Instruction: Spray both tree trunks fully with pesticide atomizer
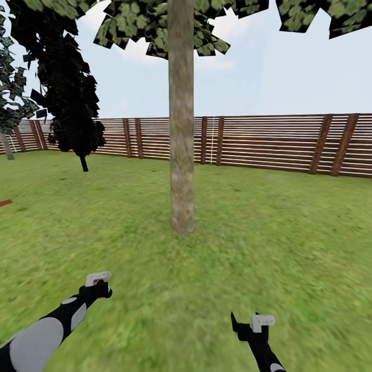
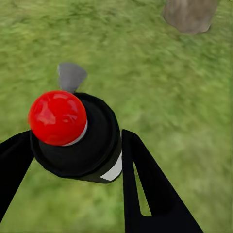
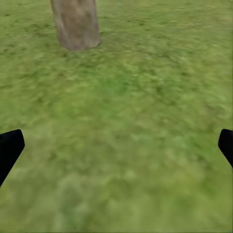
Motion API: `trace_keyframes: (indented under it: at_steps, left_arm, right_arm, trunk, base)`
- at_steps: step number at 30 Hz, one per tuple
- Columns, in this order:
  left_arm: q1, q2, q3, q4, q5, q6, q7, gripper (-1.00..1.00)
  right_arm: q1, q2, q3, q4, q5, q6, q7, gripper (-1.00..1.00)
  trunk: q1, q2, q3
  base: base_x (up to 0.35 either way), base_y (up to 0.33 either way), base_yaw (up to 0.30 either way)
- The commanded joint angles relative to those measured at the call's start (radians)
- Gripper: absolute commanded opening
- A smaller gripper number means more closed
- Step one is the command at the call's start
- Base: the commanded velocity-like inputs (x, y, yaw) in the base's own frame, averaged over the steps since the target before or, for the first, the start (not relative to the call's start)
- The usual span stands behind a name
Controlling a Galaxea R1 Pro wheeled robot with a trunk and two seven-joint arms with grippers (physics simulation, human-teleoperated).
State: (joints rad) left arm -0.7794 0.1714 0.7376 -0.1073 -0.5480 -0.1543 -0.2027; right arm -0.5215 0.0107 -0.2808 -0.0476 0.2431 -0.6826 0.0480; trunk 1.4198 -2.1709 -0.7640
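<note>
A tree stands straight ahead on the lawn, its thick grey-brown tree trunk [image 1: 181,129] rising into blocky green leaves. The trunk's base also appears in the left wrist view [image 2: 189,14] and the right wrist view [image 3: 75,24]. My left gripper [image 1: 103,289] [image 2: 73,145] is low at the left, shut on the pesticide atomizer [image 2: 92,145], a dark bottle with a red cap and a white label patch. My right gripper [image 1: 247,326] [image 3: 116,145] hangs open over bare grass at the lower right, holding nothing. A second tree [image 1: 6,142] leans at the far left edge.
A brown slat fence [image 1: 268,139] bounds the garden behind the trunk. A dark column-shaped tree [image 1: 72,103] stands at the back left. A small brown strip [image 1: 5,202] lies at the left edge. Open grass [image 1: 289,232] spreads around the trunk.
</note>
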Motion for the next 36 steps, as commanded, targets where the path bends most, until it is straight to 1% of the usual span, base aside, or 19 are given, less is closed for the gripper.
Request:
trace_keyframes:
  at_steps: [1,25,36]
  left_arm:
    - [0.000,-0.001,0.000,0.000,0.000,0.000,0.000,-1.00]
    - [0.000,0.000,0.000,0.000,0.000,0.000,0.000,-1.00]
    - [0.000,0.000,0.000,0.000,0.000,0.000,0.000,-1.00]
  right_arm:
    - [0.000,0.000,0.000,0.000,0.000,0.000,0.000,1.00]
    - [0.000,0.000,0.000,0.000,-0.001,0.000,0.000,1.00]
    - [0.000,0.000,0.000,0.000,-0.001,0.000,0.000,1.00]
  trunk:
    - [0.000,0.000,0.000]
    - [0.000,0.000,0.000]
    - [0.000,0.000,0.007]
  base:
    - [0.338,0.000,0.000]
    - [0.338,0.000,0.000]
    - [0.338,0.000,-0.101]
